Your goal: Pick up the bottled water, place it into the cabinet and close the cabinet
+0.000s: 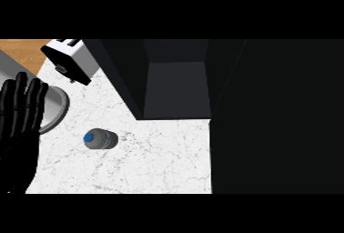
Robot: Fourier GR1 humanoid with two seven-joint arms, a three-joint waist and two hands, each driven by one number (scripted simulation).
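The bottled water (101, 138) stands on the white marble counter (154, 159), seen from above as a grey round body with a blue cap. My left hand (20, 113) shows at the left edge, open with fingers straight and pointing up, apart from the bottle. The dark cabinet (176, 86) stands open behind the bottle, its grey inner floor visible. Its open door (279, 113) fills the right side as a large black panel. My right hand shows nowhere.
A white toaster (70, 59) sits at the back left of the counter. A round grey object stands partly behind my left hand. Wooden floor (23, 50) shows at the top left.
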